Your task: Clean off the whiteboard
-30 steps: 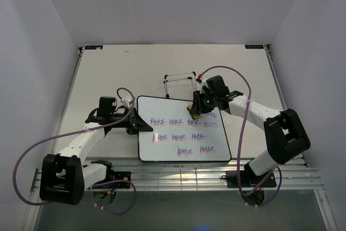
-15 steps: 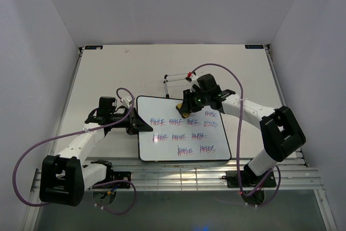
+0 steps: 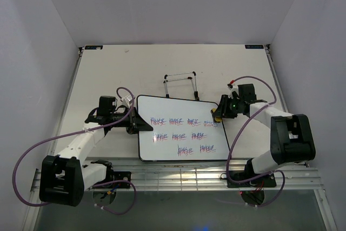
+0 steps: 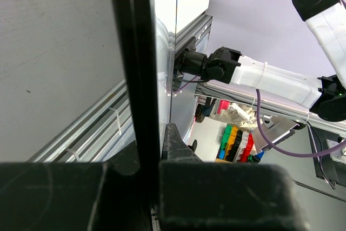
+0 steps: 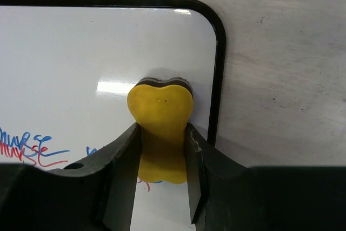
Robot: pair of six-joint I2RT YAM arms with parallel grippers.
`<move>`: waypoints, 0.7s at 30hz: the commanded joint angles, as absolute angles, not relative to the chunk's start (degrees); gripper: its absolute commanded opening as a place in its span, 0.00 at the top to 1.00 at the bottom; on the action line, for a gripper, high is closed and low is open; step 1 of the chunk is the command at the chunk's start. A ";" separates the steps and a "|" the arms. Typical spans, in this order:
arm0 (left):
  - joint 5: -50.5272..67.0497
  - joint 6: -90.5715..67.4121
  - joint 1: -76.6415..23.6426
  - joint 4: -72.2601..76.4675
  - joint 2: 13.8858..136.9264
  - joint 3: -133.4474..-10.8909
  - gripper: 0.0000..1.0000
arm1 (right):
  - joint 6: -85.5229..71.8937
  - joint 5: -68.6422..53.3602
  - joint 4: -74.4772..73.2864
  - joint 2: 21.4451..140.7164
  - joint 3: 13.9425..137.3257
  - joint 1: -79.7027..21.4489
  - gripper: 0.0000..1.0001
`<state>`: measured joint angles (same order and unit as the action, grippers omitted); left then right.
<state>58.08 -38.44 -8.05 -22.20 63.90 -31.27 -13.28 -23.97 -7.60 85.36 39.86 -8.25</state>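
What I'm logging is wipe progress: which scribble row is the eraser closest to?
The far row, longest of the three: the yellow eraser, held in the right hand, sits at its right end, by the far right corner of the whiteboard.

Plain white walls (image 3: 173, 4), pale tabletop (image 3: 119, 68), ribbed metal rail (image 3: 178, 177) along near edge, even light

The top view is bright and evenly lit, with soft shadows under the arms (image 3: 89, 139). In the right wrist view, white glare lies on the whiteboard (image 5: 116, 86) beside the eraser (image 5: 160, 113); the near fingers (image 5: 121, 177) look dark and soft. The left wrist view is dim up close and blown out on top.
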 commanded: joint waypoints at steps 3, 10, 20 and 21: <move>43.07 -33.13 -8.09 -22.06 63.46 -32.43 1.00 | -9.58 -18.55 -14.76 90.44 38.93 -7.56 0.82; 44.91 -32.70 -8.09 -21.27 64.60 -32.34 1.00 | -11.42 -24.77 -12.58 88.08 40.25 -9.40 0.83; 46.14 -32.70 -8.09 -20.39 65.30 -31.90 1.00 | -19.68 -25.75 -7.21 89.64 49.47 -35.12 0.83; 45.97 -32.78 -8.17 -20.39 65.13 -31.82 1.00 | -20.04 -25.23 -7.47 90.17 50.61 -36.55 0.83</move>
